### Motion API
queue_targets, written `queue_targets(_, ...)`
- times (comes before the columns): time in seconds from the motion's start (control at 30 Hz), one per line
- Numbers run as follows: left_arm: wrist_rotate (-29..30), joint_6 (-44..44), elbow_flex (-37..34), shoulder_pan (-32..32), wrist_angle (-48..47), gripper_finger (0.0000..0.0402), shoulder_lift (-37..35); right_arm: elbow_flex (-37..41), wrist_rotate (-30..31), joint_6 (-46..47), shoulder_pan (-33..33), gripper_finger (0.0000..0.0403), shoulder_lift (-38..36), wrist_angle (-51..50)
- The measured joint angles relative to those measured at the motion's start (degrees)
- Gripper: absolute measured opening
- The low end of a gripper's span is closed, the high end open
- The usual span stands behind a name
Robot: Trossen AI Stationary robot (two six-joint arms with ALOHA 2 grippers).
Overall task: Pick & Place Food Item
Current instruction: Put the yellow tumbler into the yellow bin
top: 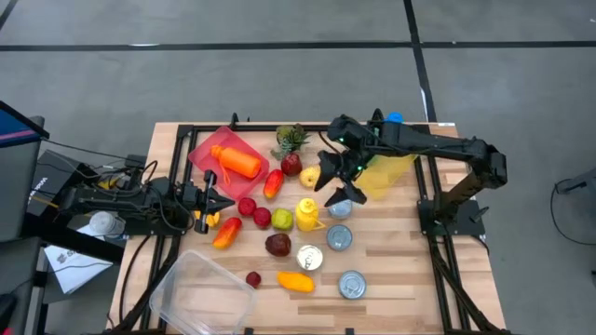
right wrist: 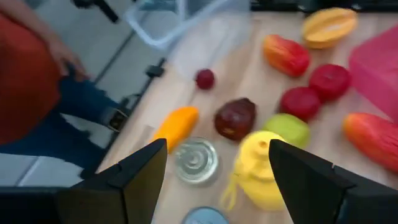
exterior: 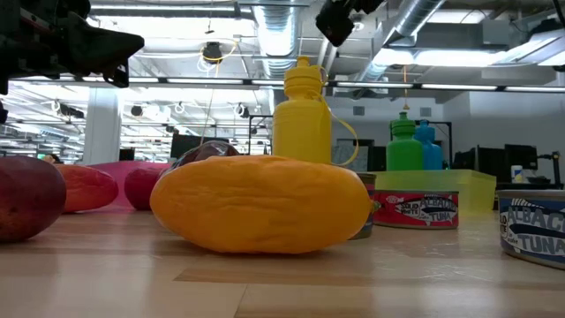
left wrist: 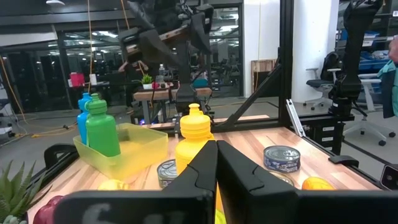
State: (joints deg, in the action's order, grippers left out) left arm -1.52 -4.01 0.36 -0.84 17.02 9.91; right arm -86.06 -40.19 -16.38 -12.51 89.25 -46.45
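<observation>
Many food items lie on the wooden table (top: 391,251): a yellow bottle (top: 307,214), a green apple (top: 282,220), a dark red fruit (top: 277,245), an orange-yellow fruit (top: 295,281) and four cans, one of them (top: 338,237) just right of the bottle. My right gripper (top: 335,183) hangs open in the air above the table's middle, slanting down over the yellow bottle (right wrist: 261,168) and a can (right wrist: 196,158), with nothing between its fingers. My left gripper (top: 209,197) waits shut at the table's left, held level above the wood.
A pink tray (top: 216,140) with an orange bottle (top: 237,160) sits at the far left. A yellow bin (top: 386,172) holds a green and a blue bottle at the far right. A clear container (top: 200,293) stands at the near left. A person (right wrist: 31,81) stands beside the table.
</observation>
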Motion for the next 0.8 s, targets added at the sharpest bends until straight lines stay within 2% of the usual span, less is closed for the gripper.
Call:
queue_targets(0.1,0.0,0.0,0.0,0.0,0.0,0.0000,0.0,0.0,-6.2,-0.8,-0.1,0.0274,-0.2,-1.6)
queue_targets(0.17,0.0,0.0,0.0,0.0,0.0,0.0000,0.0,0.0,-8.1,-2.8,-0.1,0.0274,-1.7,-5.4)
queue_targets(0.3,0.0,0.0,0.0,0.0,0.0,0.0000,0.0,0.0,-8.5,-5.0,0.0,0.0274,-6.2,-11.4)
queue_targets(0.43,0.0,0.0,0.0,0.0,0.0,0.0000,0.0,0.1,-7.8,-3.9,-1.1,0.0274,-13.5,-13.1)
queue_targets(0.57,0.0,0.0,0.0,0.0,0.0,0.0000,0.0,3.9,-2.3,1.1,-2.0,0.0274,-22.3,-7.9)
queue_targets(0.8,0.0,0.0,0.0,0.0,0.0,0.0000,0.0,20.0,9.5,10.3,-2.6,0.0274,-35.3,11.1)
